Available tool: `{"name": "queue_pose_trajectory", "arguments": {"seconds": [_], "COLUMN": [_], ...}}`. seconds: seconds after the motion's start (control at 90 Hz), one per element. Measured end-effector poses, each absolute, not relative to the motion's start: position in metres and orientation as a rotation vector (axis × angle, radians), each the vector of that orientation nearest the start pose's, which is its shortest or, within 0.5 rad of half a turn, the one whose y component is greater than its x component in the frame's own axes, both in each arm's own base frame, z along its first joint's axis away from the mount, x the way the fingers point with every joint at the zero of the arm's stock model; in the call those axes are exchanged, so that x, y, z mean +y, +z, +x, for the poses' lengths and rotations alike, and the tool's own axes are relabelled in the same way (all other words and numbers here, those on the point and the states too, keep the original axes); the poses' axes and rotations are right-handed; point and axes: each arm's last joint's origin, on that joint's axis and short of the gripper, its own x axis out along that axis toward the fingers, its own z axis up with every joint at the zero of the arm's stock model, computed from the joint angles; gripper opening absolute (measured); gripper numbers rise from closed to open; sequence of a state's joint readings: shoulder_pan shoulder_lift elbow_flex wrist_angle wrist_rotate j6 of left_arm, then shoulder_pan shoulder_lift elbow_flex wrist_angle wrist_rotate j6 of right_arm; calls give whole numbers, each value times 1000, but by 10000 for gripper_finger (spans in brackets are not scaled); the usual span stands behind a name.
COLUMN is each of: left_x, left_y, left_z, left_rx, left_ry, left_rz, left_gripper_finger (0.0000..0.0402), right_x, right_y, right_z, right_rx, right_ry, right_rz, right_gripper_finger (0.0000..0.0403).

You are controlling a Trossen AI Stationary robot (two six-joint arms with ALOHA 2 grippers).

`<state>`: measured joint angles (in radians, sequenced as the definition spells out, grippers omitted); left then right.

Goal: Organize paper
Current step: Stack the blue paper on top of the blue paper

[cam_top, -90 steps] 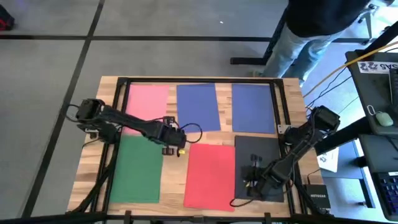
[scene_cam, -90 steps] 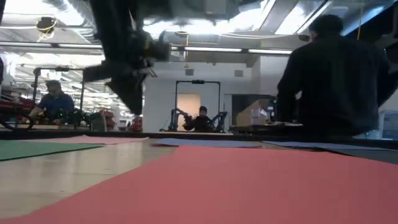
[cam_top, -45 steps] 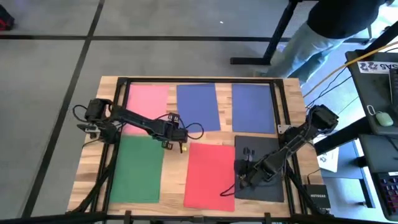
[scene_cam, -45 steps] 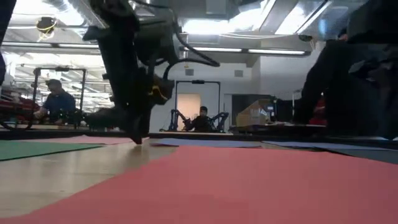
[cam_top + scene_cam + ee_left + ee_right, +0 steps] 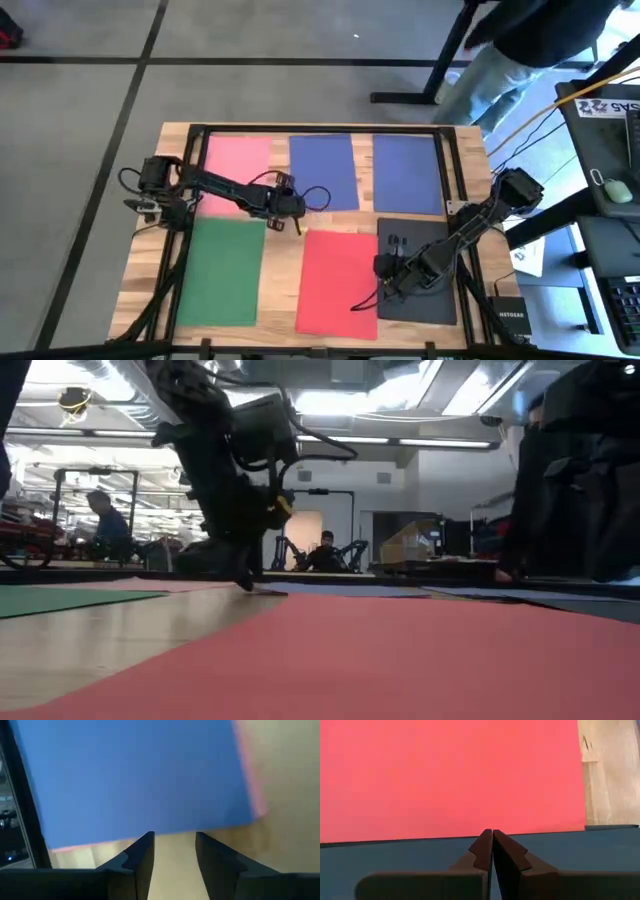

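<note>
Wooden table (image 5: 470,160), six paper sheets (image 5: 335,280), two pincers (image 5: 297,216)

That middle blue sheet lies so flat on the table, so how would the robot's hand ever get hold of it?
Probably by its left long edge. The middle blue sheet lies flat, so only an edge offers purchase. The left hand sits just off the near-left corner, fingers open and pointing at that edge across bare wood. Coming in low from the left side suits it.

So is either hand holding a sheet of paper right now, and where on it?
No. The left hand is open just off the edge of a blue sheet. The right hand is shut with nothing between its fingers, over the dark sheet beside the red sheet.
</note>
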<state>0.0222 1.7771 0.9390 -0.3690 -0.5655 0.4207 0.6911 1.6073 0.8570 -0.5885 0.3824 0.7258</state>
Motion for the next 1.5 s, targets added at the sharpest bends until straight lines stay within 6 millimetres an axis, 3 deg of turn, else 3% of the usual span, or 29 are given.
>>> {"name": "queue_pose_trajectory", "arguments": {"seconds": [0.178,0.433,0.578,0.756,1.056,1.289,1.5], "left_x": [23,15,14,21,37,44,49], "left_y": [134,134,134,135,137,137,136], "left_z": [315,315,315,318,321,322,321], "left_rx": [1290,1289,1283,1256,1203,1182,1181], "left_ry": [250,201,203,254,338,310,296], "left_rz": [699,752,748,695,581,505,472], "left_gripper_finger": [115,15,2,0,0,0,0], "right_x": [165,165,160,129,53,14,-3], "right_y": [152,153,154,155,156,156,141], "right_z": [216,218,222,243,273,284,292], "right_rx": [1142,1123,1062,1034,1138,1156,1197], "right_ry": [-159,-157,-220,-322,-353,-295,-226], "right_rz": [-44,-60,-93,-188,-313,-256,-235], "right_gripper_finger": [1,1,1,1,5,66,107]}}
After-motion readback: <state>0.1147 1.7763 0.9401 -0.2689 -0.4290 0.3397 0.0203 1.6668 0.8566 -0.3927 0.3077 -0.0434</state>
